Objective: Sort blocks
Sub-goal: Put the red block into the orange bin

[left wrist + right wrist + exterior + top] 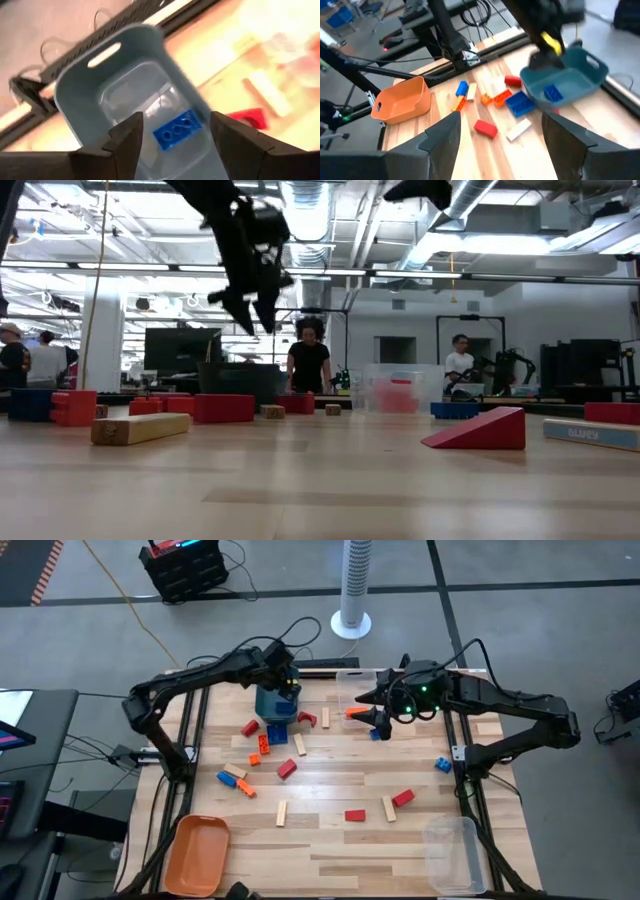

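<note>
One blue studded brick [177, 131] lies on the floor of the teal bin [277, 703], which sits at about eleven o'clock from the table's centre. The left gripper [175, 137] hangs directly over it with its jaws spread and nothing between them. The right gripper [376, 716] hovers at about one o'clock, near the far edge by a clear bin [355, 686], jaws wide apart and empty.

Most of the blocks [290, 765] are scattered on the pale plank tabletop [330, 840], from ten o'clock round to four, so the sorting looks barely started.

Several risks stand out. The bin is light plastic with thin, smooth walls and cut-out handles; a finger catching its rim on the way up could drag or tip it. The two arms stand near each other at the far edge, so crossing paths could make them clash. A large blue brick [277, 730] and a red arch [306, 719] lie just beside the bin, easy to knock aside.

The bricks are glossy plastic with studs, likely to slip under a shallow pinch. Plain wooden sticks are matt and narrow, and a red wedge [478, 429] offers a sloped face that jaws may slide off. An orange bin [197, 854] waits at seven o'clock, another clear one [453, 853] at five.
</note>
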`<control>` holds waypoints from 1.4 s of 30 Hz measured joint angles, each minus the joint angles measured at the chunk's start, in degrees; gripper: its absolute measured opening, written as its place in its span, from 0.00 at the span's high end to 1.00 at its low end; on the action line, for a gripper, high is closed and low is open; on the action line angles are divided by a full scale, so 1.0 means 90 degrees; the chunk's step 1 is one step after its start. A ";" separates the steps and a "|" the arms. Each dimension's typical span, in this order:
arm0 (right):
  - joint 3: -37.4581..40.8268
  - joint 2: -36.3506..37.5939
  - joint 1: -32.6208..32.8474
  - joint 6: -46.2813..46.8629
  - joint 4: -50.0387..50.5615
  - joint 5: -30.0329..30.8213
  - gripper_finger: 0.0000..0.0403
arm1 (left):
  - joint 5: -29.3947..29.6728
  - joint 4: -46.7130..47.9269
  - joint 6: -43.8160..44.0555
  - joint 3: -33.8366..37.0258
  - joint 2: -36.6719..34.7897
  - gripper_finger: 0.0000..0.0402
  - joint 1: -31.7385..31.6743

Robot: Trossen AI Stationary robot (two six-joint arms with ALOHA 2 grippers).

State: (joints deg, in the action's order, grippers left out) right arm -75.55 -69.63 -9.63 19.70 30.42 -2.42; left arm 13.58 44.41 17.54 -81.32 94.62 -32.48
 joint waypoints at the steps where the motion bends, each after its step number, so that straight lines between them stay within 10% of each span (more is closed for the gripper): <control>1: 0.0000 0.0000 -0.0033 0.0097 0.0038 -0.0001 0.33 | 0.0000 0.0010 -0.0072 0.0000 -0.0135 0.44 0.0081; 26: -0.0004 -0.0759 0.0990 0.1334 0.2124 0.0573 0.33 | 0.0078 -0.0295 -0.1825 0.0576 -0.1249 0.44 0.2338; 42: 0.0754 -0.1345 0.1784 0.0842 0.3209 0.0661 0.33 | -0.0151 -0.0281 0.1284 0.2584 -0.2763 0.44 0.3775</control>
State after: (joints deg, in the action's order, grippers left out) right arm -68.76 -81.73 6.43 27.28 59.30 3.54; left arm 12.23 41.88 29.10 -58.06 69.76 1.49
